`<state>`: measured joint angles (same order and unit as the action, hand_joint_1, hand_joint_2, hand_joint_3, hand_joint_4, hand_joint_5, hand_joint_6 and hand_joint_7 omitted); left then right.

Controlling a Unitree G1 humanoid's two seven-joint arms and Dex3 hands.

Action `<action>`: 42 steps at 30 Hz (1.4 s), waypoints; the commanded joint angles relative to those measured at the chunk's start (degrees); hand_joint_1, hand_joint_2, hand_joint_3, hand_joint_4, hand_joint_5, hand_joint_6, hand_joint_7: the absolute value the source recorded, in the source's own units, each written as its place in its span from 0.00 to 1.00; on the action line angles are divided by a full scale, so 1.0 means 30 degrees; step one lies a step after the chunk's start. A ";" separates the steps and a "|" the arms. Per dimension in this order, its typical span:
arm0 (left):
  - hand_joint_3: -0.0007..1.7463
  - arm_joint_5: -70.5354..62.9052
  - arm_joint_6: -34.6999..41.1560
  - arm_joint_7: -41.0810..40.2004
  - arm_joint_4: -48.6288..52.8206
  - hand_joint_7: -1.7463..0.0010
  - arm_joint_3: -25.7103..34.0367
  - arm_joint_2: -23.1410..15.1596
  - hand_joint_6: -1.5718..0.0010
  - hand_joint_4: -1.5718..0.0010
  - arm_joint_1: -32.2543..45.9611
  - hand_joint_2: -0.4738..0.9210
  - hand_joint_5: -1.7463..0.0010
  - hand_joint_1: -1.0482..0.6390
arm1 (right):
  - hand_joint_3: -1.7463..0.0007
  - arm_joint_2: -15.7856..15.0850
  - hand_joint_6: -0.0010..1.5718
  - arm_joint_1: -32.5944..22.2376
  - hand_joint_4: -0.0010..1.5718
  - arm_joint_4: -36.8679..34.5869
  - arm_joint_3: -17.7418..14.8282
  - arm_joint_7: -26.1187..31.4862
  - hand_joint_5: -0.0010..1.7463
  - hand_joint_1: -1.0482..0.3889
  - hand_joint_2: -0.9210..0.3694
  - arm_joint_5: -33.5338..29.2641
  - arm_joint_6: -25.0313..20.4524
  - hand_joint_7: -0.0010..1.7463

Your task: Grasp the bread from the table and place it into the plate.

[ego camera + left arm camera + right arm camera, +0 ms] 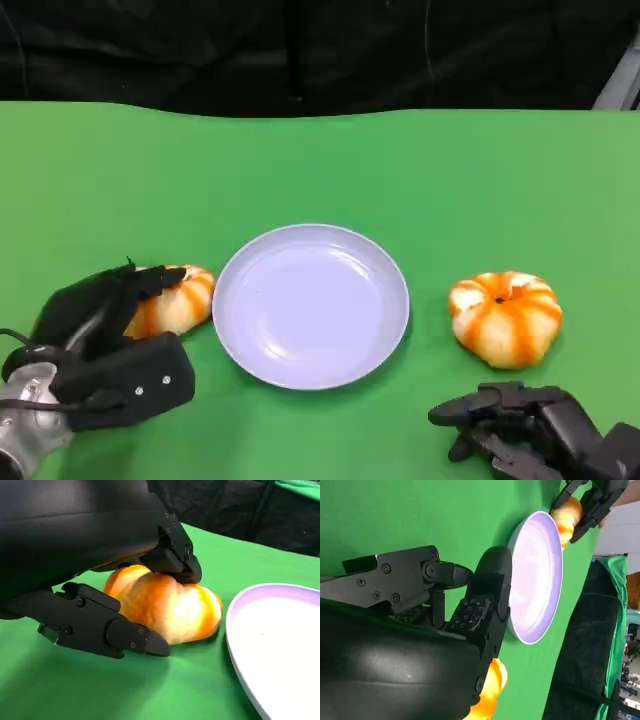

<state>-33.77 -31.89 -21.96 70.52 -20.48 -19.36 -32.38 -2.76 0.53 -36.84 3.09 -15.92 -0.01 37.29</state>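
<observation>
Bread (pixel 178 299) under my left hand (pixel 105 345) is the one I'm going for: a round orange-and-cream striped bun sitting on the green surface (pixel 320 170), just beside the near-left rim of the lilac plate (pixel 311 305). I judge it light and soft, a puffy dome that will squash if I squeeze hard, with a glossy crust that may slide. Best hold, I reckon, is across its width, low on the flanks, not on the rounded top.

The left wrist view gives me what the head view cannot: the bread (pixel 167 607) sits between my fingers (pixel 107 627), one finger low along its side at the surface, another resting on its crown. They bracket it, but I cannot tell from here whether they are squeezing enough to carry it, so I treat the grasp as not yet proven. The plate's rim (pixel 235 630) is right next to it, a short lift away.

The head view shows the wider scene: a second striped bun (pixel 506 316) on the far side of the plate, and my right hand (pixel 525 432) low near it, fingers loosely apart, holding nothing. The right wrist view sees that hand (pixel 445 610) apart too, and across the plate (pixel 537 575) my left hand (pixel 592 502) over the bread (pixel 567 512).
</observation>
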 commanded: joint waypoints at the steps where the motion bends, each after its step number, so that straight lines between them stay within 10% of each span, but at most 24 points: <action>1: 0.01 0.0075 0.0405 0.0695 0.0334 1.00 -0.0149 -0.0238 0.61 0.78 0.0065 0.98 1.00 0.58 | 0.77 -0.0173 0.71 -0.0140 0.51 0.0065 -0.0097 0.0050 0.64 0.70 0.00 0.0089 -0.0099 0.15; 11: 0.01 -0.0132 0.0760 -0.0125 0.0275 0.98 -0.0376 -0.0173 0.53 0.64 0.0084 0.98 0.97 0.59 | 0.77 -0.0197 0.71 -0.0129 0.51 0.0022 -0.0109 0.0145 0.64 0.70 0.00 0.0002 0.0002 0.15; 17: 0.02 -0.0151 0.1392 -0.0369 0.0415 0.95 -0.0612 -0.0067 0.25 0.35 -0.0055 1.00 0.94 0.60 | 0.77 -0.0202 0.71 -0.0152 0.52 -0.0025 -0.0107 0.0100 0.64 0.70 0.00 0.0013 0.0114 0.15; 18: 0.03 -0.0140 0.1412 -0.0329 0.0449 0.94 -0.0636 -0.0071 0.19 0.32 -0.0074 1.00 0.80 0.59 | 0.77 -0.0205 0.71 -0.0153 0.52 -0.0037 -0.0104 0.0117 0.64 0.69 0.00 -0.0008 0.0136 0.15; 20: 0.03 -0.0151 0.1387 -0.0357 0.0483 0.96 -0.0686 -0.0088 0.14 0.45 -0.0076 1.00 0.46 0.59 | 0.77 -0.0211 0.71 -0.0179 0.52 -0.0025 -0.0094 0.0139 0.64 0.69 0.00 -0.0043 0.0133 0.15; 24: 0.04 -0.0089 0.1768 -0.0419 0.0538 0.95 -0.0667 0.0010 0.13 0.55 -0.0140 1.00 0.26 0.58 | 0.78 -0.0232 0.71 -0.0142 0.51 -0.0147 -0.0109 0.0076 0.64 0.69 0.00 -0.0046 0.0246 0.15; 42: 0.00 0.0226 0.2465 -0.3111 0.0401 0.92 -0.0272 0.0346 0.18 0.61 0.0115 0.98 0.17 0.55 | 0.77 -0.0201 0.71 -0.0238 0.51 0.0057 -0.0104 0.0088 0.63 0.70 0.00 -0.0003 0.0077 0.15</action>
<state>-33.25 -25.98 -29.38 70.66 -21.75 -17.89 -34.10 -2.76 0.42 -36.76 3.09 -15.57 -0.52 37.47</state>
